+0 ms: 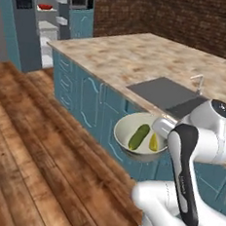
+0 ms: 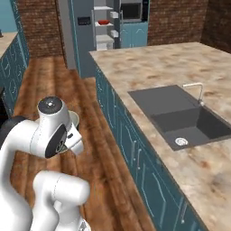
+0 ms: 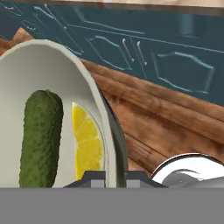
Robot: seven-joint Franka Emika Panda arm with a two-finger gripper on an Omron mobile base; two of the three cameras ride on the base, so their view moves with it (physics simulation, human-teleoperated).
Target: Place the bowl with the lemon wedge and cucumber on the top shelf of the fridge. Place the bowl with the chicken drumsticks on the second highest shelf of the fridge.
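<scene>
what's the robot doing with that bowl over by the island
The arm's gripper is shut on the rim of the white bowl, holding it in the air above the wood floor beside the island's blue cabinets. The bowl holds a cucumber and a lemon wedge. The fridge stands open at the far end of the room.
</scene>
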